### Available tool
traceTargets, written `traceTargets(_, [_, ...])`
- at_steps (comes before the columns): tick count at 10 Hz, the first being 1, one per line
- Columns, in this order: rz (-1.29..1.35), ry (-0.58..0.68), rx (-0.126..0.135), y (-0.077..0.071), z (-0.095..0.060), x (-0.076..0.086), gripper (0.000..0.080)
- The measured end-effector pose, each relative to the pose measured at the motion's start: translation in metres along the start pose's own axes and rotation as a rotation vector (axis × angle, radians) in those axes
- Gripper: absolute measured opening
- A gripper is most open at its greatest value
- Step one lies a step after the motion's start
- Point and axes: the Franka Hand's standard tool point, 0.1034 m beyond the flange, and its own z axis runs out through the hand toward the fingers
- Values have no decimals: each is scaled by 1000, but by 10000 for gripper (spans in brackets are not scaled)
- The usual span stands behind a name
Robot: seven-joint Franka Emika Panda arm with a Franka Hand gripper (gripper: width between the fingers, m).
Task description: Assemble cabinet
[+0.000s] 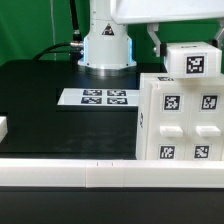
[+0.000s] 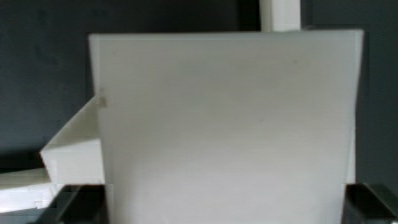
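The black surface (image 1: 40, 100) carries the cabinet (image 1: 180, 125) at the exterior view's right, upright and close to the white front rail (image 1: 60, 176). A tagged block (image 1: 195, 62) shows above its top edge, though I cannot tell whether it rests on the cabinet or is apart from it. The claw (image 2: 217, 200) holds that block. In the wrist view a broad white panel (image 2: 222, 110) fills the space between its widely spread fingers, and the pads press on it.

The step looks like work at the cabinet's top. To do it well, the big body should stay square and unmoved. Any push ought to run straight down through the walls, never sideways, because a tall, light box tips easily. The panel should stay between the fingers until any opening.

The surface is matte, dark and flat. The cabinet is smooth, hard white plastic, box-shaped, with protruding handles and black-and-white square tags on its faces. It is probably slippery under the pads. The marker board (image 1: 98, 97) is thin and flat and lies well apart towards the exterior view's left. The tagged block is a small, crisp-edged oblong box. A slanted white wedge (image 2: 71, 145) sits beside the panel.
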Motion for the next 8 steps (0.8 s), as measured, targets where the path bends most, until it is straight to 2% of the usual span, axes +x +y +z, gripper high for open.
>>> traceTargets(1, [5, 0, 0, 0, 0, 0, 561])
traceTargets(3, [231, -2, 9, -2, 0, 0, 561])
traceTargets(4, [374, -3, 12, -5, 0, -1, 561])
traceTargets(5, [612, -2, 10, -14, 1, -7, 561])
traceTargets(8, [982, 11, 23, -17, 3, -8, 563])
